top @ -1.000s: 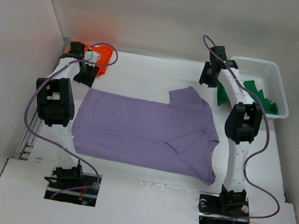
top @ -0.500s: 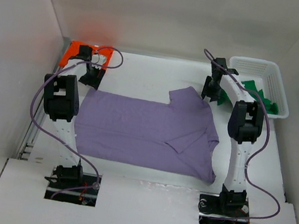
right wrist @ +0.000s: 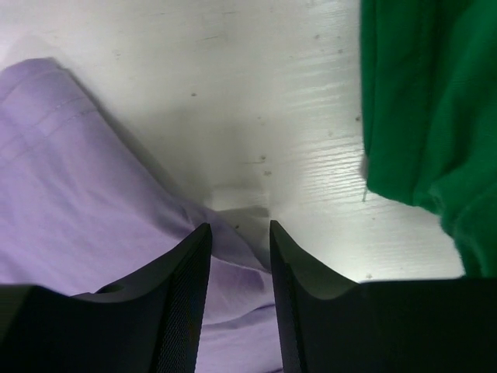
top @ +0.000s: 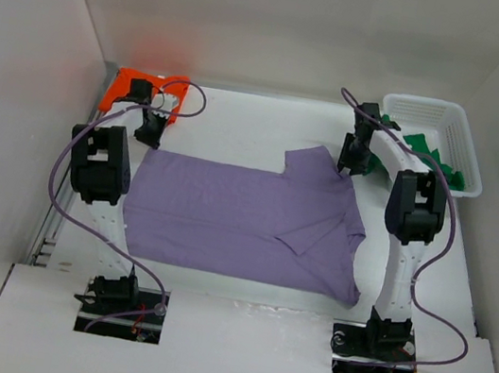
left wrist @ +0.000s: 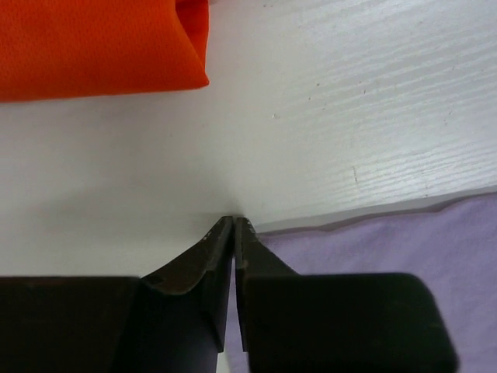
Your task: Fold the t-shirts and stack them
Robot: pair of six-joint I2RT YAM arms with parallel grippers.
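A pale purple t-shirt (top: 235, 213) lies spread flat across the middle of the table. My left gripper (top: 147, 139) is down at its far left corner; in the left wrist view the gripper (left wrist: 234, 221) is shut, with the purple cloth's (left wrist: 373, 256) edge at its tips. My right gripper (top: 347, 167) is at the shirt's far right corner. In the right wrist view it (right wrist: 239, 227) stands open astride a raised fold of purple cloth (right wrist: 93, 171). An orange t-shirt (top: 146, 91) (left wrist: 93, 47) lies folded at the far left. A green t-shirt (top: 427, 154) (right wrist: 435, 101) hangs out of the basket.
A white plastic lattice basket (top: 426, 103) stands at the far right corner against the wall. White walls close in the table on the left, back and right. Purple cables loop from both arms.
My left gripper has come down to the purple shirt's far left corner and shut. My right gripper has moved down and nearer onto the shirt's far right corner, its jaws slightly narrower.
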